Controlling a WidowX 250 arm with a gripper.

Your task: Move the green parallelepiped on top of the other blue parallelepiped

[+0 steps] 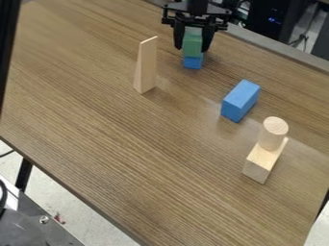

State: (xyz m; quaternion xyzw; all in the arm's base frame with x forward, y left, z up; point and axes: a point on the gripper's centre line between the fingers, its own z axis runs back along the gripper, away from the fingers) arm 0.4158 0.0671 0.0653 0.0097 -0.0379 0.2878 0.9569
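For picking, the black gripper [191, 50] clasps the green cuboid [192, 44] and must next lift it toward the separate blue cuboid [239, 101].

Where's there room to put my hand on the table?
The table is bare between the wooden wedge, the wooden block and its near edge. It's crowded at the gripper, with the green block above a blue one, and around the cylinder.
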